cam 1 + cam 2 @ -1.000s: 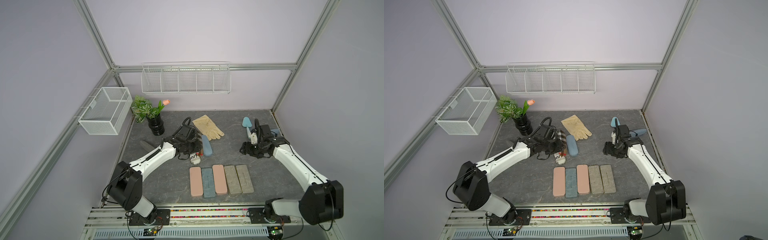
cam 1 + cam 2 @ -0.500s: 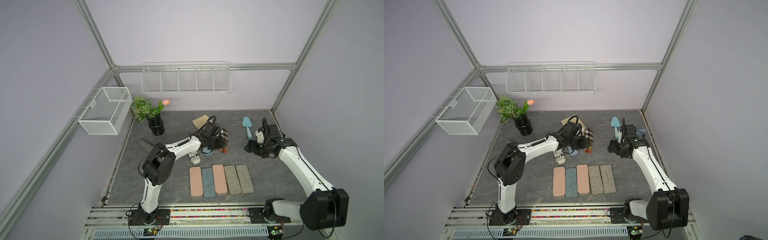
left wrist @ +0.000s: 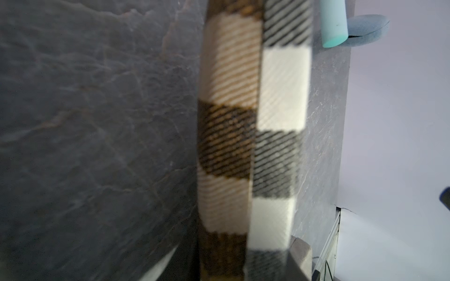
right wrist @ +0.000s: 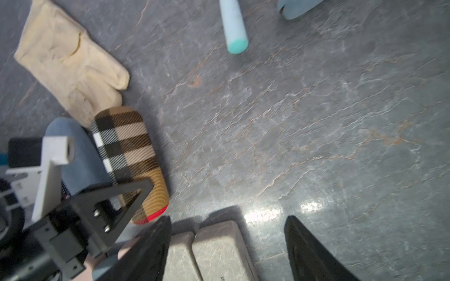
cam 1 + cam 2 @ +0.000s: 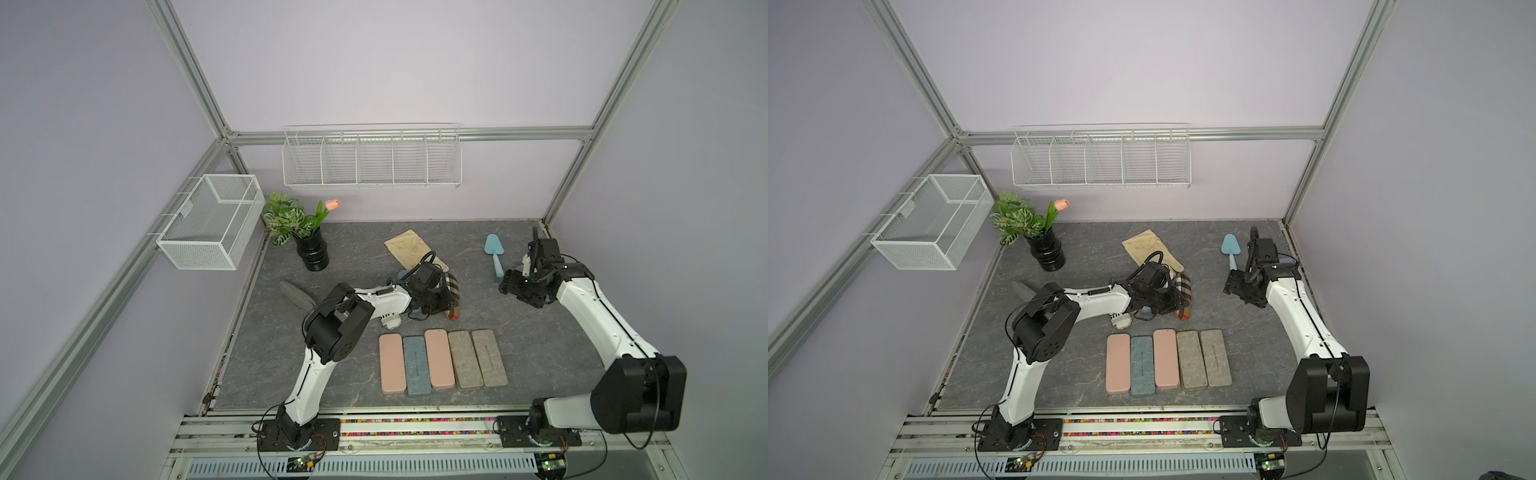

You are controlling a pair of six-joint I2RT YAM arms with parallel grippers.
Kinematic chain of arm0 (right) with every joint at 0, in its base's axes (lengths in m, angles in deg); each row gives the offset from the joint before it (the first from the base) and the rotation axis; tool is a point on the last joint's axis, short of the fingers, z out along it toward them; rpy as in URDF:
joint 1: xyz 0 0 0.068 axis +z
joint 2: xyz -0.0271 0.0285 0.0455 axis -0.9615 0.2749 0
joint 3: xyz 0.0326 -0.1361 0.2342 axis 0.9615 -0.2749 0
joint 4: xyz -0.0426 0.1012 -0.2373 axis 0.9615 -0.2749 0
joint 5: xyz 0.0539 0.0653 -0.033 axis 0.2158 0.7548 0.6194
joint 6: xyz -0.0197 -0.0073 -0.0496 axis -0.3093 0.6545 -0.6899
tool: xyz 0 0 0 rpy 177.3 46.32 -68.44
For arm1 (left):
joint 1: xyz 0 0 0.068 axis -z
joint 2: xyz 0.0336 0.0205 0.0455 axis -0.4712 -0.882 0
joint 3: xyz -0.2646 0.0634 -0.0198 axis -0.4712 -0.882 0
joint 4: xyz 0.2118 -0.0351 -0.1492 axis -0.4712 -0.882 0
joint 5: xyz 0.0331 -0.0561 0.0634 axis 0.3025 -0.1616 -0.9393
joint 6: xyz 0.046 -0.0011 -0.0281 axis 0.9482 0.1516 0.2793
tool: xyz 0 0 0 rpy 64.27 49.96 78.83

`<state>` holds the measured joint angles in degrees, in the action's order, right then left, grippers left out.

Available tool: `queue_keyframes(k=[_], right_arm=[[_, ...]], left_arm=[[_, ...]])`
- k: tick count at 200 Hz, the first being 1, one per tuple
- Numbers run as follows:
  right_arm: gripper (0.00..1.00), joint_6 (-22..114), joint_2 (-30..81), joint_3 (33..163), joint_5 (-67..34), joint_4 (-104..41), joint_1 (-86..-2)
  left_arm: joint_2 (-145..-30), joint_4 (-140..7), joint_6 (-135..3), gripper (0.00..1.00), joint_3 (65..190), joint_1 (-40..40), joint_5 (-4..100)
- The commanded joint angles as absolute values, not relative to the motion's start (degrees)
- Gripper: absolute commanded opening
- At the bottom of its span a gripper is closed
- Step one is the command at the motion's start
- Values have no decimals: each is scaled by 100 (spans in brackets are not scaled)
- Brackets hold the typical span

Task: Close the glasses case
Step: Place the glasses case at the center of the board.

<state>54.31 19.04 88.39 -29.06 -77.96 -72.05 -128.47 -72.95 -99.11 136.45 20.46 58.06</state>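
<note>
Your left claw (image 5: 443,299) sits right against the plaid glasses case (image 4: 126,150), with one black finger (image 4: 99,219) laid over its near end. The other finger is hidden, so I cannot tell whether the claw grips the case or only presses on it. Your right claw (image 4: 228,219) stands wide with nothing between its fingers, well apart from the case, over bare counter (image 4: 316,121).

The case lies on the counter with a blue case (image 4: 73,155) against one long side and open stone on the other. Its far end is just by the tan glove (image 4: 68,63). In the blurred left wrist view the seam looks nearly shut, though it may not have latched.

The risk is that a one-sided push slides or rolls the rounded case instead of snapping the lid home, because nothing braces its open side. It could also ride up on the blue case or skid into the row of flat cases (image 5: 440,359) nearby.
</note>
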Motion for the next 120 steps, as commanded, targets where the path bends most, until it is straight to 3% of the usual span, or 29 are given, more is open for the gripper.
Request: queue_keyframes(k=[1, 36, 120], right_arm=[[78, 5754, 2206, 9159, -3222, -7637, -7489], [79, 5908, 3021, 9890, -3290, -7571, -7996], [81, 6081, 5324, 12076, -3315, -8026, -8443]], left_arm=[[-12990, -6904, -10027, 43, 13651, 2088, 5917], [-13007, -6970, -10008, 57, 13644, 2087, 5983], [-12594, -7432, -9779, 59, 13373, 2088, 5878]])
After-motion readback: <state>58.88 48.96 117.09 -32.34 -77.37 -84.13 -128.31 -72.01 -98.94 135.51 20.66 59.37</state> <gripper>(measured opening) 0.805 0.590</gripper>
